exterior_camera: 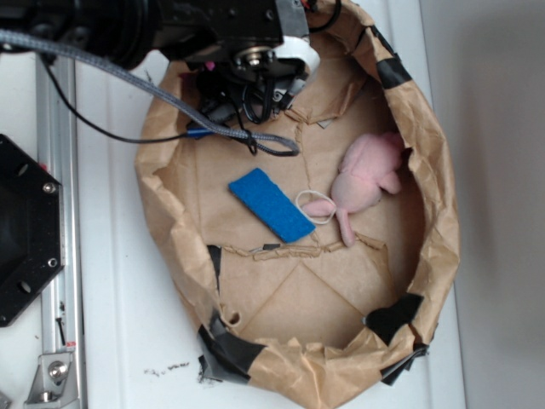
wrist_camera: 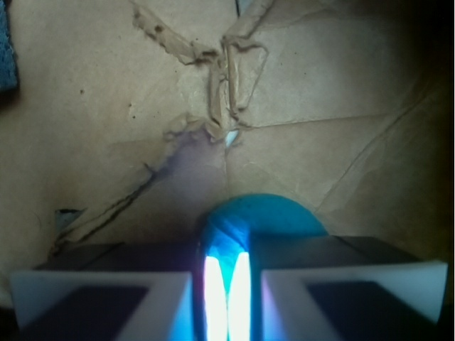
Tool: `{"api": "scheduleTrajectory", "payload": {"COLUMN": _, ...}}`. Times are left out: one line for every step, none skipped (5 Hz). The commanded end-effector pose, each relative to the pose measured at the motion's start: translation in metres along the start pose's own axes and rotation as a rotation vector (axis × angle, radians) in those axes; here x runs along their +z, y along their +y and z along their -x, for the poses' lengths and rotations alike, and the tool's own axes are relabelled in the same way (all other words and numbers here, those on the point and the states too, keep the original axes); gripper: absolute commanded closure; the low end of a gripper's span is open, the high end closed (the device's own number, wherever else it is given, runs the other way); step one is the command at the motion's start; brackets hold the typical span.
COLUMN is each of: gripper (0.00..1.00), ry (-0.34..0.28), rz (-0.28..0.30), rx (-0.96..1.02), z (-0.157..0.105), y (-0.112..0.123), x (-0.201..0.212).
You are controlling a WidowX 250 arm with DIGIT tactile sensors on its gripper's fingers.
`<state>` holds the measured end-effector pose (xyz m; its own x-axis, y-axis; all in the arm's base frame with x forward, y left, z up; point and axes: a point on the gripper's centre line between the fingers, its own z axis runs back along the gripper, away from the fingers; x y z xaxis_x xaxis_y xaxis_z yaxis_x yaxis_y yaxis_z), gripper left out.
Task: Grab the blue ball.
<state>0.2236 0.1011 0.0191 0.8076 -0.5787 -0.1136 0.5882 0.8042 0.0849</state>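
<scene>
In the wrist view the gripper (wrist_camera: pixel 227 284) has its two pale fingers (wrist_camera: pixel 99 295) drawn close, with the blue ball (wrist_camera: pixel 266 213) squeezed in the narrow gap between them. The ball is round, so it has no long axis or heading. Its teal dome bulges out ahead of the fingertips, just above the brown paper floor (wrist_camera: pixel 106 106). In the exterior view the arm (exterior_camera: pixel 247 51) covers the ball at the bowl's (exterior_camera: pixel 443 247) upper rim. The blue block (exterior_camera: pixel 271 204) and pink plush (exterior_camera: pixel 366 175) lie close together toward the middle, with bare paper below them.

Colours we see in the paper-lined bin

We note a teal-blue ball (wrist_camera: pixel 263 213), a flat blue block (exterior_camera: pixel 271 204), a pink plush (exterior_camera: pixel 366 175), brown paper (exterior_camera: pixel 298 290) and black tape (exterior_camera: pixel 393 317).
</scene>
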Motion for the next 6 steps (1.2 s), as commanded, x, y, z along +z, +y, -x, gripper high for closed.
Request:
{"api": "scheduleTrajectory", "payload": {"gripper": 1.0, "ry": -0.009, "rz": 0.025, "rx": -0.03, "z": -0.01, "y": -0.018, "x": 0.016}}
{"api": "scheduleTrajectory", "payload": {"gripper": 1.0, "ry": -0.138, "rz": 0.036, "rx": -0.075, "z": -0.056, "y": -0.03, "x": 0.069}}
{"api": "scheduleTrajectory", "payload": {"gripper": 1.0, "ry": -0.2, "rz": 0.06, "rx": -0.092, "z": -0.088, "y": -0.043, "x": 0.11}}
{"api": "scheduleTrajectory", "payload": {"gripper": 1.0, "ry": -0.221, "rz": 0.109, "rx": -0.082, "z": -0.097, "y": -0.046, "x": 0.125}}
{"api": "scheduleTrajectory", "payload": {"gripper": 1.0, "ry": -0.22, "rz": 0.108, "rx": -0.079, "z": -0.094, "y": -0.046, "x": 0.125}}
{"api": "scheduleTrajectory", "payload": {"gripper": 1.0, "ry": -0.215, "rz": 0.09, "rx": -0.019, "z": -0.086, "y": -0.054, "x": 0.127}}
